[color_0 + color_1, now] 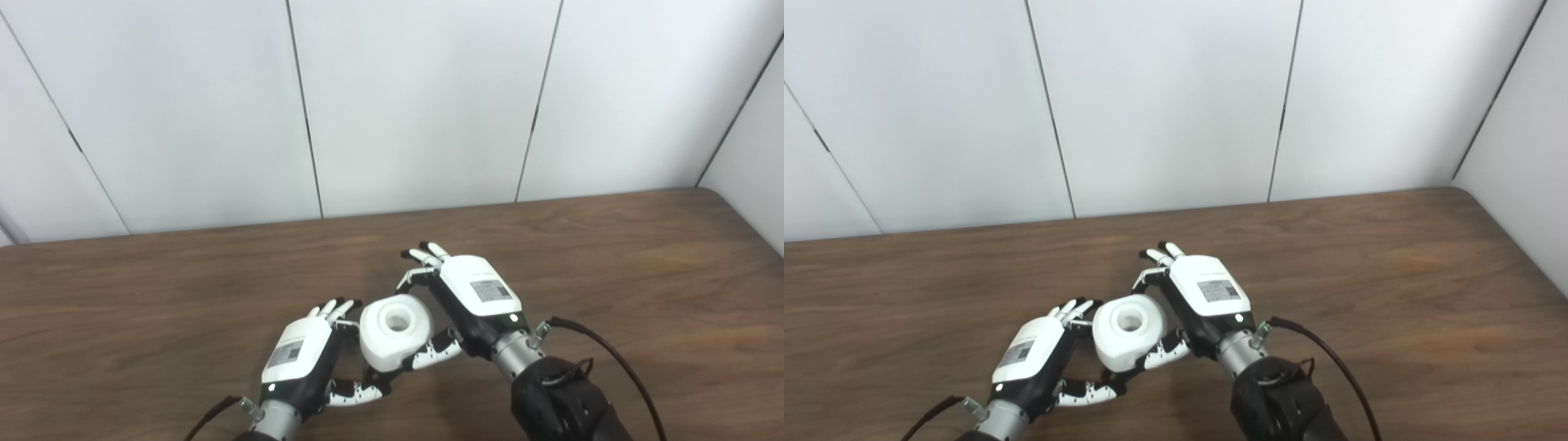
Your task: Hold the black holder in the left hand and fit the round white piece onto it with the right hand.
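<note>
While my right robot hand (471,300) cradles the round white piece (395,331) between thumb and fingers just above the counter (612,257), my left robot hand (306,355) curls beside it, the black holder hidden; I judge seating comes next, needing careful alignment

Round white piece (396,331), hollow centre upward; black holder hidden beneath.

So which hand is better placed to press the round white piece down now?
The right hand, probably. Its fingers curl over the far side of the round white piece and its thumb lies against the near side. The left hand sits lower, beside the piece; the black holder is hidden.
</note>
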`<state>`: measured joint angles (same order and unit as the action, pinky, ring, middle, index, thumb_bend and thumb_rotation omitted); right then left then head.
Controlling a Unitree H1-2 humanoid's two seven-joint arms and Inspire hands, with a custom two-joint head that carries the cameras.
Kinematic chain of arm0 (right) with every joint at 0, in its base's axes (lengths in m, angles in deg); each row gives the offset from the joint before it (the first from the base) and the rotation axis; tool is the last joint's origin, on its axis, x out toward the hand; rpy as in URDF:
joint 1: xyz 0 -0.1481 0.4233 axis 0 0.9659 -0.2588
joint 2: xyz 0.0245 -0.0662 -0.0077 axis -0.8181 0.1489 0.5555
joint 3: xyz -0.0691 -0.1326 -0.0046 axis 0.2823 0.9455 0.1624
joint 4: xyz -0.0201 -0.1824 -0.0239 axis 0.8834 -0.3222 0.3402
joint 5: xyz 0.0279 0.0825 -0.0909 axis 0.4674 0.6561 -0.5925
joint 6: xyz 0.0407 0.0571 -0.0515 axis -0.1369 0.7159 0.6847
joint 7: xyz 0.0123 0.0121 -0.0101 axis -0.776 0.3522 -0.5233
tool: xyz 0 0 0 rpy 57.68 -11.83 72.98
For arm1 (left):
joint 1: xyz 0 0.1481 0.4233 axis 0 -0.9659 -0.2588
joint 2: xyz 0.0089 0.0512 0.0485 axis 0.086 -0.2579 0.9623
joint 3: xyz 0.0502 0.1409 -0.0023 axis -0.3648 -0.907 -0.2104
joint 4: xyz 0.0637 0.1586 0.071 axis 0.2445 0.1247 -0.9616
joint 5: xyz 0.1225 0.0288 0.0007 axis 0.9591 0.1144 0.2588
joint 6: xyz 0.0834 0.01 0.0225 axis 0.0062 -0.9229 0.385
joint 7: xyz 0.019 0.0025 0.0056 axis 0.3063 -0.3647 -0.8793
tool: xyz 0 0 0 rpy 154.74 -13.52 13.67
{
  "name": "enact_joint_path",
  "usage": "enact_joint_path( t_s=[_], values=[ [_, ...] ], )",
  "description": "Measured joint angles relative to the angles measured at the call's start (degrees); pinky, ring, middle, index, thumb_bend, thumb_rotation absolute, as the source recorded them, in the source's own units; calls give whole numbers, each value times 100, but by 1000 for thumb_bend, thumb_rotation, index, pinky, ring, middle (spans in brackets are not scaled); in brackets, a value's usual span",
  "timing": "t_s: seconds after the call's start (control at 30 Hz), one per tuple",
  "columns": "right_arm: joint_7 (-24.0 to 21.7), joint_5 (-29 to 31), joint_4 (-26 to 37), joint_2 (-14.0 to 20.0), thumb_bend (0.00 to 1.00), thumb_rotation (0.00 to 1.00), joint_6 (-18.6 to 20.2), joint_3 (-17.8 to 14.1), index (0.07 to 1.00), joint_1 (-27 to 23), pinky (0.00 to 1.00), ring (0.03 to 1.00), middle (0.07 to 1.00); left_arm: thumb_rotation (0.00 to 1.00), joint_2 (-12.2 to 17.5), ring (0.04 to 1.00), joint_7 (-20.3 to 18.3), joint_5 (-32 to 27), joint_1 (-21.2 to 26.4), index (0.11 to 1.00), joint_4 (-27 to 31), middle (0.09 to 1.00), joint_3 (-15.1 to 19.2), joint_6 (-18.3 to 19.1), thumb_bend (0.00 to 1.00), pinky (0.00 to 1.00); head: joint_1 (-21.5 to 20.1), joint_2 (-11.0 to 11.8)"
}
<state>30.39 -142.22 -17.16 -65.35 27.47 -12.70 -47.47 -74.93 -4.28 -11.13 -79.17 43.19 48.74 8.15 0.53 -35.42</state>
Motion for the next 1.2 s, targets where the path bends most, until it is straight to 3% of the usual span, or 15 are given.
enact_joint_path(
  t_s=[0.63,1.2],
  values=[
    [-14,101,153,210,506,147,-170,94,481,90,735,940,891,49,-32,982,118,34,0,482,-4,930,-55,6,517,1000,53,-18],
    [-14,128,133,212,506,147,-176,94,481,83,745,945,893,49,-32,981,129,37,0,482,-7,930,-60,10,517,1000,44,18]
  ],
)
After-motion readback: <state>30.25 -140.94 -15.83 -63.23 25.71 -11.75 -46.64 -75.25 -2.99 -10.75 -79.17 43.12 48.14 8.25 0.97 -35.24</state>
